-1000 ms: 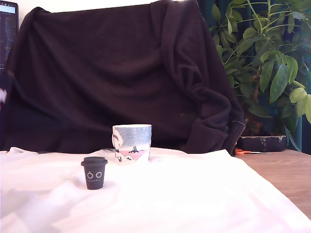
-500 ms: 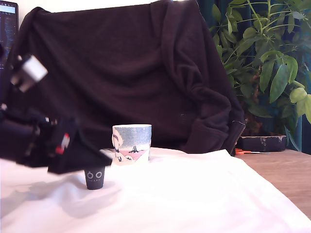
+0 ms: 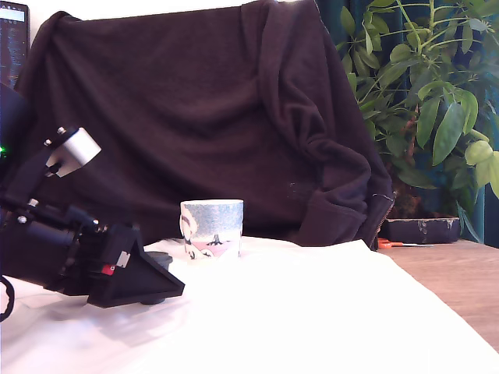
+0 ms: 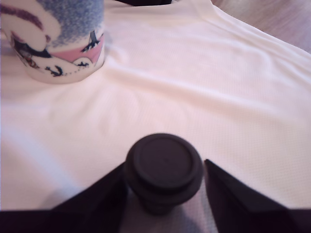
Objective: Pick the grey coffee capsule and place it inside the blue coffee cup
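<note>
A wooden counter (image 3: 460, 280) lies mostly under a rumpled white cloth (image 3: 312, 312), on which the blue coffee cup (image 3: 211, 228) and the grey coffee capsule (image 4: 164, 170) stand upright, apart, while what seem orange-handled scissors (image 3: 398, 245) rest on bare wood.

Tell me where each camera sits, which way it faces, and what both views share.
Exterior view: low in front of the table, facing the dark draped cloth; the arm and gripper reach in from the exterior view's left.
Wrist view: on the wrist, looking down past two dark fingers flanking the grey coffee capsule.
Shared: the blue coffee cup, white cloth, the capsule's lid.
</note>
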Action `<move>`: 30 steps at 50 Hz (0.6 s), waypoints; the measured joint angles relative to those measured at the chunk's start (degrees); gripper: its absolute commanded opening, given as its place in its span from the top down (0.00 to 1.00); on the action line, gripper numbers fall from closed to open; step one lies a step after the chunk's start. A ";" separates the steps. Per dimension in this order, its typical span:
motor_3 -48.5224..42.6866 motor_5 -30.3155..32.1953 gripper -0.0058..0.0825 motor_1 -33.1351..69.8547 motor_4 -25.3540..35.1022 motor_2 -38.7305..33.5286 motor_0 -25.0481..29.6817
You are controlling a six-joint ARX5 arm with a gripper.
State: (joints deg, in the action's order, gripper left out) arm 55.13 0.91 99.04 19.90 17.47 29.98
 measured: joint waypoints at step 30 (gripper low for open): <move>5.62 0.20 0.86 0.11 0.92 15.02 -0.02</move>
State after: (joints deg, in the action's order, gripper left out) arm 60.75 1.10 99.15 20.82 32.49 29.95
